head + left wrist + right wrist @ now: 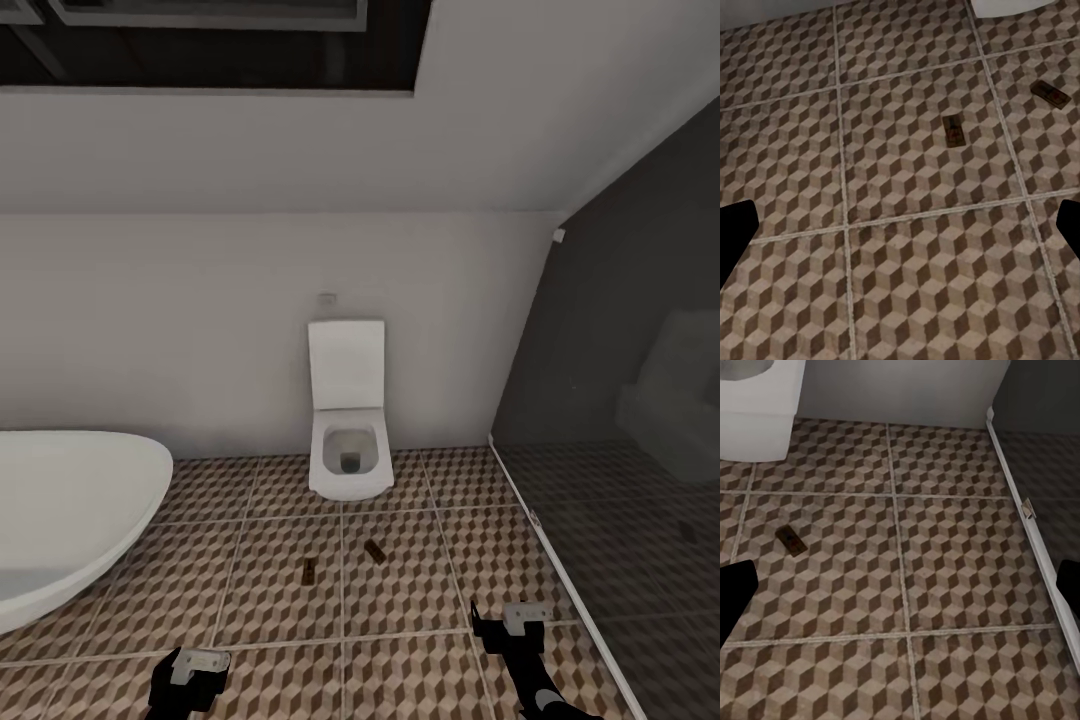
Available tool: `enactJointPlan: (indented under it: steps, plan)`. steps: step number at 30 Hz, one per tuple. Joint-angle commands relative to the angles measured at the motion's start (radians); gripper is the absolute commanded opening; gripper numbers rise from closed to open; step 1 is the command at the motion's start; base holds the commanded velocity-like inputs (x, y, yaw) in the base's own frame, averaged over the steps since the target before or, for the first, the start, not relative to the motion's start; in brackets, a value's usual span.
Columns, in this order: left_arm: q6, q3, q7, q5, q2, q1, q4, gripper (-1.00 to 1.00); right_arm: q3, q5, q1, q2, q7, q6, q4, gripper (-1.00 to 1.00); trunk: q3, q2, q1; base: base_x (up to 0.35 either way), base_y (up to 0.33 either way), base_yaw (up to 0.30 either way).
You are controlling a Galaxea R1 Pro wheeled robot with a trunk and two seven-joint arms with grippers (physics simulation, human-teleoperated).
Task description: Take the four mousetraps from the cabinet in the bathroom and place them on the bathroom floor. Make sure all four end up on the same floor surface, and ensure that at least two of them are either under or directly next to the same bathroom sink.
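On the bathroom floor [270,600] in front of the toilet [347,440] I can see two mousetraps lying flat on the cube-patterned tiles: one mousetrap [309,571] sits just left of a grout line, lengthwise toward the toilet, and the other mousetrap [374,550] lies a little nearer the toilet on the neighbouring tile, turned at an angle. They are near each other but not touching — a grout line runs between them. From my head view the left gripper [190,672] hangs low at the bottom edge over the tiles, and the right gripper [513,625] hangs over the tile next to the pale threshold strip [560,580] of the dark glass shower enclosure [630,450]. Both grippers are above the floor, well apart from the traps. In the left wrist view the two dark fingertips [736,229] stand far apart at the frame's sides with nothing but bare tile between them, so that gripper is spread wide and holds nothing; both traps show beyond it. The right wrist view gives the same reading — fingertips [735,585] wide apart, nothing gripped, with the angled trap, the toilet base and the shower threshold ahead. At the left of my head view the rounded white rim of a bathtub [90,500] curves in over the tiles, and the plain white wall [200,330] runs behind it and the toilet.
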Motion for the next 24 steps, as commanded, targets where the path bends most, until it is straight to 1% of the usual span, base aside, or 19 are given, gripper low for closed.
enactJointPlan:
  steps: [1,24]
  plan:
    - [-0.005,-0.008,0.001,0.005,-0.001,-0.002,0.003,1.00,0.009,-0.008,-0.001,0.000,-0.002,-0.002,0.000,1.00,-0.002,-0.002,0.001,0.000,0.000,0.000]
    - [-0.005,-0.008,0.002,0.005,-0.001,-0.002,0.003,1.00,0.009,-0.008,-0.001,0.000,-0.003,-0.002,0.000,1.00,-0.002,-0.002,0.001,0.000,0.000,0.000]
